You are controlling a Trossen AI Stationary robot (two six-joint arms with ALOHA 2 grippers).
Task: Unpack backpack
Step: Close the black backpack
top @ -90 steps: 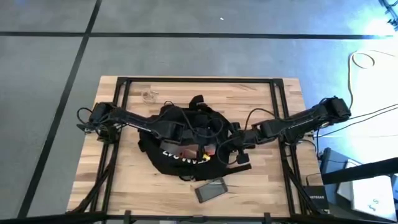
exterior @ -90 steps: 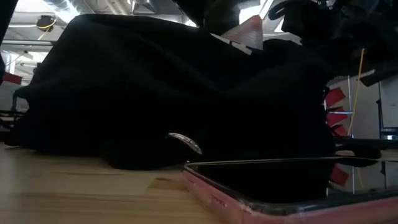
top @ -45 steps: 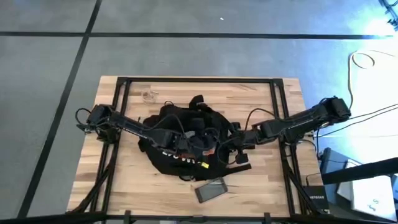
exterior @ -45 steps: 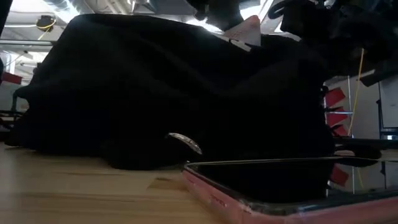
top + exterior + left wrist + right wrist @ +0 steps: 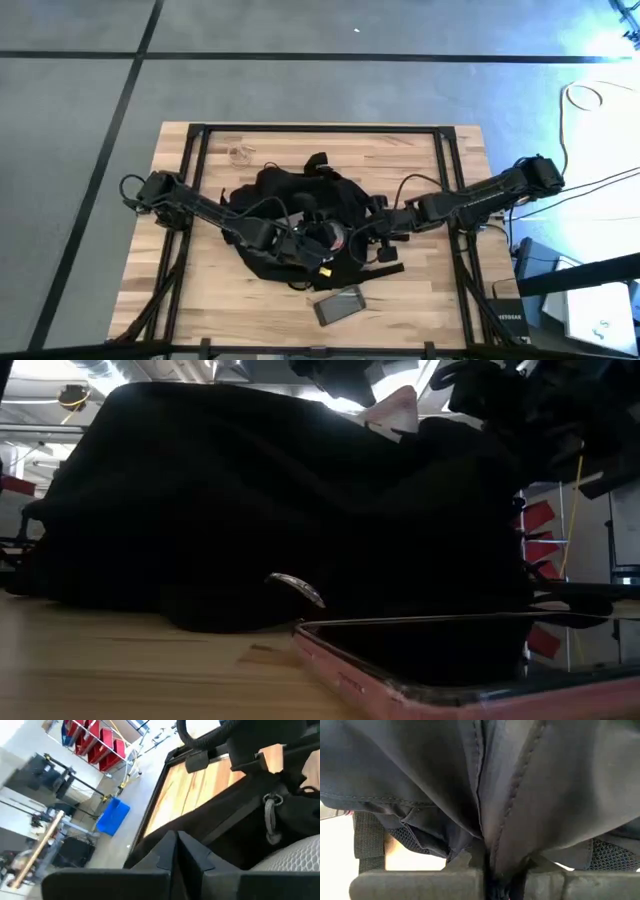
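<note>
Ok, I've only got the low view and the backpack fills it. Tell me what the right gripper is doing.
Observer: The right gripper is shut on a fold of the backpack fabric, at the bag's right side.
Operator: Now give me the left one.
Observer: The left gripper is over the backpack's near part, on the side toward the phone, and its fingers are closed together.
Operator: Report anything behind the bag.
Observer: A small clear object lies on the table near its far left corner, apart from the backpack.
</note>
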